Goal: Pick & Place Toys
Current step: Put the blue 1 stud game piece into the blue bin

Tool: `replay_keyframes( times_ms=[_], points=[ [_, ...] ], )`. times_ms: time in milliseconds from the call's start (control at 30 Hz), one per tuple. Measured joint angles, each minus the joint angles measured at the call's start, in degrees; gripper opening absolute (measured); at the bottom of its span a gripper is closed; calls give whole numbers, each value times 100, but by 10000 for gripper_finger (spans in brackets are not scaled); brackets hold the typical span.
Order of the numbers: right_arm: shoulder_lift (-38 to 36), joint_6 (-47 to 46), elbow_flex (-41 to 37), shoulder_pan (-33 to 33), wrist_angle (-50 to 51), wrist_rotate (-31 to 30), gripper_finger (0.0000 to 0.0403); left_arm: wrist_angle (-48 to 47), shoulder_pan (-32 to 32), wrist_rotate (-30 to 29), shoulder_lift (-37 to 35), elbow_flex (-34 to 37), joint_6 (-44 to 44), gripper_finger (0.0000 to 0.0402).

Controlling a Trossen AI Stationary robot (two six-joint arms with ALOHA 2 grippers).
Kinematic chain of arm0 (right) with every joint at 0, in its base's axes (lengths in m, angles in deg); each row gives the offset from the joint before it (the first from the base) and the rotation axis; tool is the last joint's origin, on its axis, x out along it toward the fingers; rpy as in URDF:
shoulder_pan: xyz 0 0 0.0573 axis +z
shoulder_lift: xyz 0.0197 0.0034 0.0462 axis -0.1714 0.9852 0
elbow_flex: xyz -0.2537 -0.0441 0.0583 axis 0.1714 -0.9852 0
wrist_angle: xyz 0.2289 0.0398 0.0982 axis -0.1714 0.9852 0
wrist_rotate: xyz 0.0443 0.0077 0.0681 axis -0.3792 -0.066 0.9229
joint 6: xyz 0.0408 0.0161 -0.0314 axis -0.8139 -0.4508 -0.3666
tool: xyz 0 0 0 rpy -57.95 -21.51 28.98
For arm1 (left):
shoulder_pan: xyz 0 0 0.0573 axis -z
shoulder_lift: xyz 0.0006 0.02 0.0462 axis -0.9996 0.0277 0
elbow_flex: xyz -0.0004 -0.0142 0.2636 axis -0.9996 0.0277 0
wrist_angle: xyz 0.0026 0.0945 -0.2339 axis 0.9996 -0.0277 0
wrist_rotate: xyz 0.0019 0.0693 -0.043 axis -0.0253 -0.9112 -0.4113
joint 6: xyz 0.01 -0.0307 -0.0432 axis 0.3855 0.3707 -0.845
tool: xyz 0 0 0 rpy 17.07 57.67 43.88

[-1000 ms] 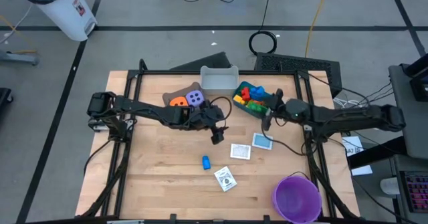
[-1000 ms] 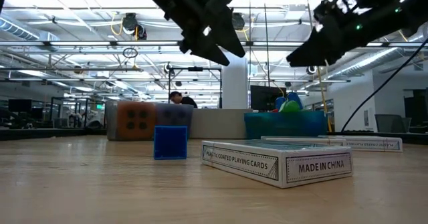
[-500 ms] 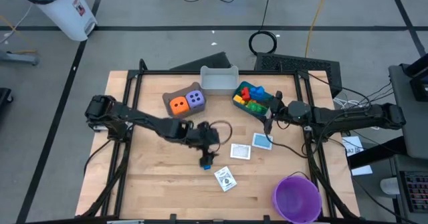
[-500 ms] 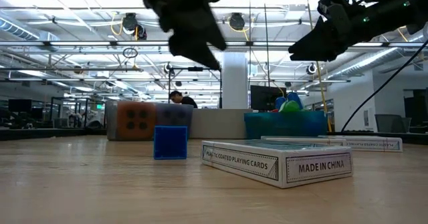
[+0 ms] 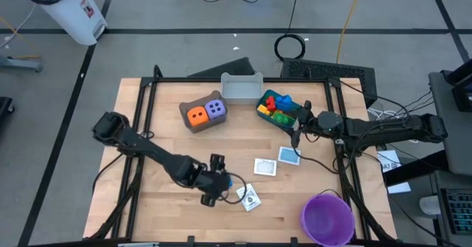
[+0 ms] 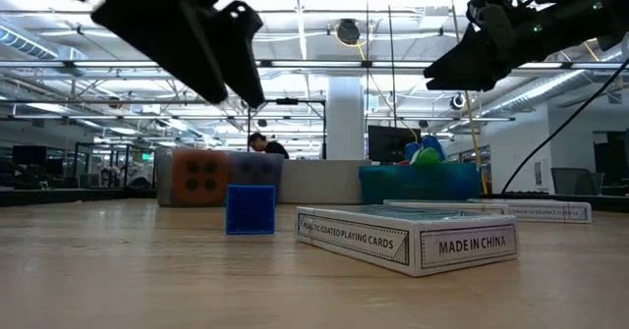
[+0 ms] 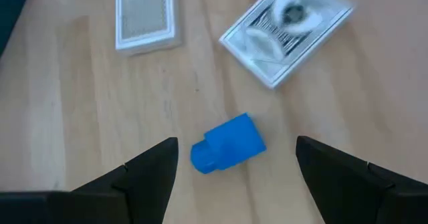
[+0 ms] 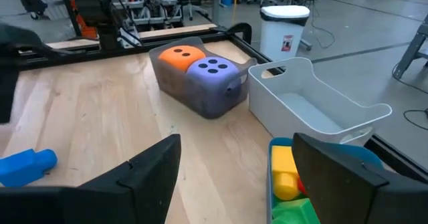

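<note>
With both dice (image 5: 205, 112) in the brown bin (image 5: 193, 122) at eleven o'clock and bricks (image 5: 278, 106) in the blue bin, the left gripper (image 7: 231, 158), jaws spread and empty, hovers over the last blue brick (image 7: 227, 152) near six o'clock, while three card boxes (image 5: 266, 167) remain and the right gripper (image 8: 231, 158) waits wide apart at two o'clock.
</note>
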Motion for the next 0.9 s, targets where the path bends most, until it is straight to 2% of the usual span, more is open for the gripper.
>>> replay_keyframes(
  times_ms=[133,233,300,400,733,900],
  points=[
    [0,-22,0,0,-22,120,281,48,17,-55,338,6,192,306],
    [-1,-24,0,0,-63,276,281,19,21,-56,666,10,733,305],
    [0,-24,0,0,-75,284,281,140,3,-286,848,10,1222,305],
    [0,-25,0,0,-85,284,281,349,-85,-691,1095,10,1459,306],
    [0,-107,0,0,-83,284,281,895,-487,-700,1269,10,1124,305],
    [-1,-107,0,0,-81,285,281,872,-687,-20,1250,10,224,306]
  ],
)
